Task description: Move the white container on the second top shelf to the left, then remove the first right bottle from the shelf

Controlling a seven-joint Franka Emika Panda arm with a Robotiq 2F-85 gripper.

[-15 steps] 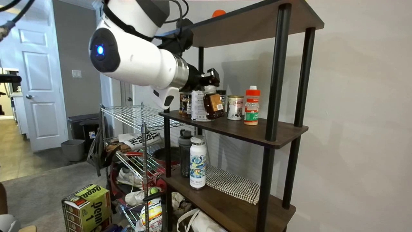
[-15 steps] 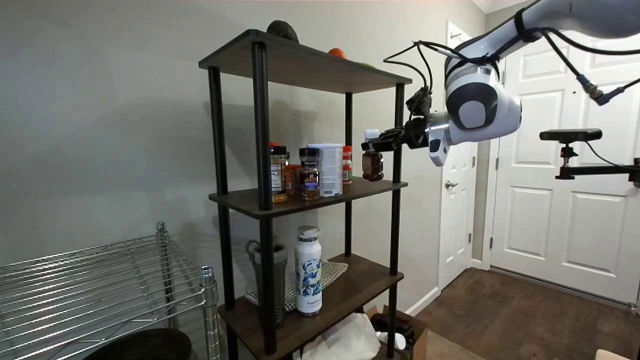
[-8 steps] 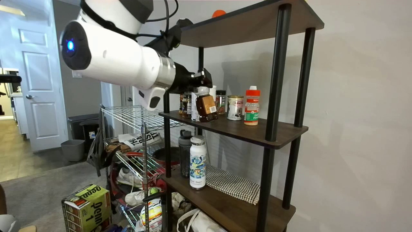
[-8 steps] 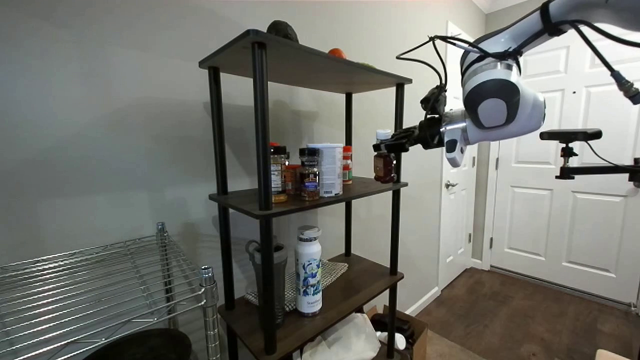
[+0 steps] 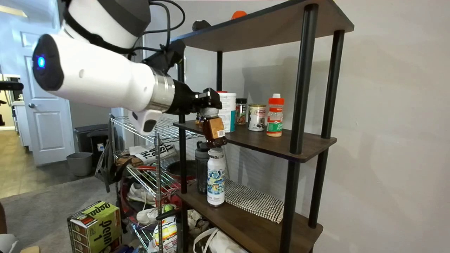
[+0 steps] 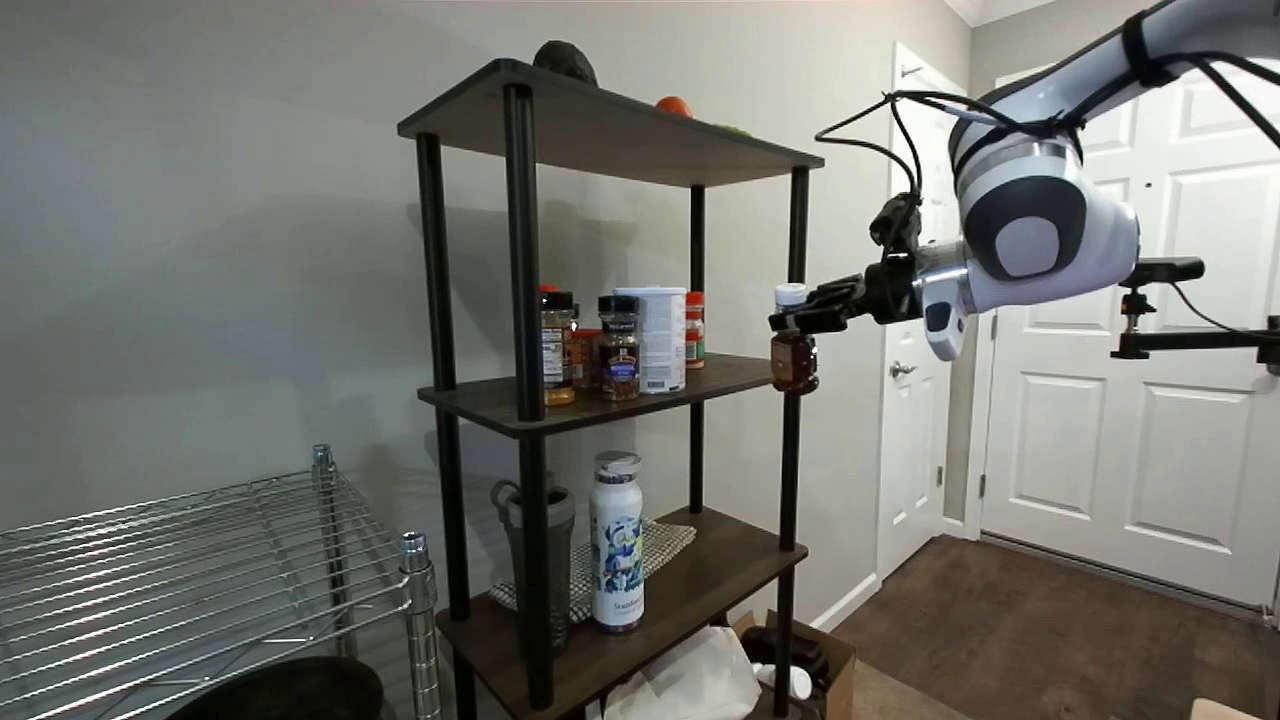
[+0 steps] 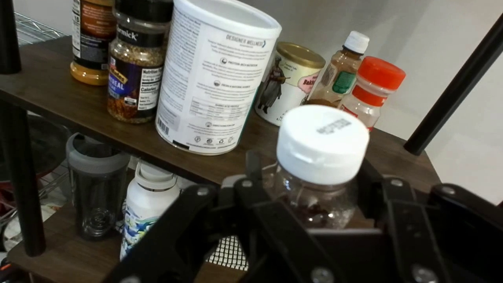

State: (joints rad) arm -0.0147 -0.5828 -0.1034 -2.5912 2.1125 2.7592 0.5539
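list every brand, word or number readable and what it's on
"DESIGNER WELLNESS": tall white cylindrical container
"PROTEIN-RICH NUTRITION": same container
"rmick": black-capped clear spice jar
"Nutrition": same jar
"Calories": same jar
"Baki": gold-lidded cream can
"penn": yellow-green cardboard box
"1": same box
Too blurred or small: white cap of the dark brown bottle, most other print

Wall (image 6: 230, 260): soft shadows, both exterior views. Arm (image 5: 102, 72) washed out, upper left, in an exterior view. Wrist view: foreground dark, soft.
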